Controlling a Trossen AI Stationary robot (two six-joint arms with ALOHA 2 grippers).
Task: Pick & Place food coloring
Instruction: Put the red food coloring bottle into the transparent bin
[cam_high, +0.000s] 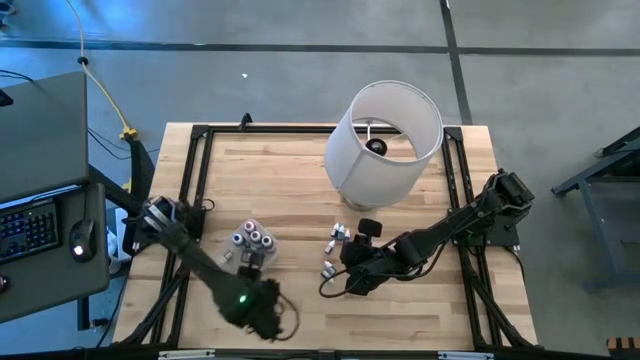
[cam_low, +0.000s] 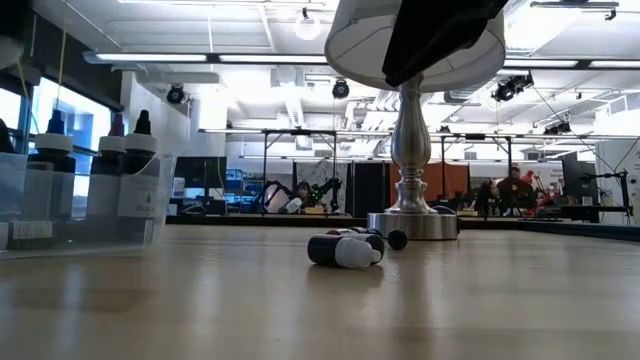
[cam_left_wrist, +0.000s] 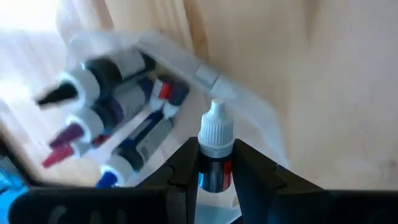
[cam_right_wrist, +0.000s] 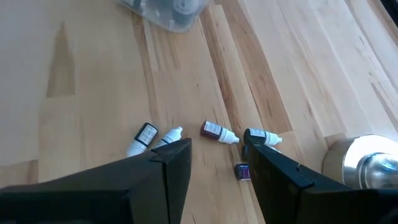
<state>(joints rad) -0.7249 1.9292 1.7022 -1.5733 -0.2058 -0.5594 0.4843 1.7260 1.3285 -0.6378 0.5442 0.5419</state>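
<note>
My left gripper (cam_left_wrist: 216, 177) is shut on one food coloring bottle (cam_left_wrist: 216, 149), white-capped with a dark body, lifted near the clear tub (cam_left_wrist: 205, 78). In the high view this gripper (cam_high: 262, 303) hangs by the table's near edge. Several more bottles (cam_left_wrist: 115, 106) with black, purple, blue and red caps lie in the tub (cam_high: 250, 245). My right gripper (cam_right_wrist: 216, 168) hangs open above the table's middle. Just beyond its fingertips, several loose bottles (cam_right_wrist: 217, 132) lie on their sides on the wood (cam_high: 333, 252). My left gripper pinches the bottle's dark body (cam_left_wrist: 214, 175) between its two fingers, just below the white cap (cam_left_wrist: 216, 129). The fingers come steeply from above. The cap sticks out past the fingertips, and the bottle is lifted clear of the table.
A big white lampshade (cam_high: 385, 140) on a metal lamp foot (cam_low: 410, 215) stands at the back of the table. A small dark bottle (cam_right_wrist: 242, 171) lies by the other loose bottles. Black frame rails (cam_high: 195, 170) run along the table's sides. Bare wood lies near the front edge.
</note>
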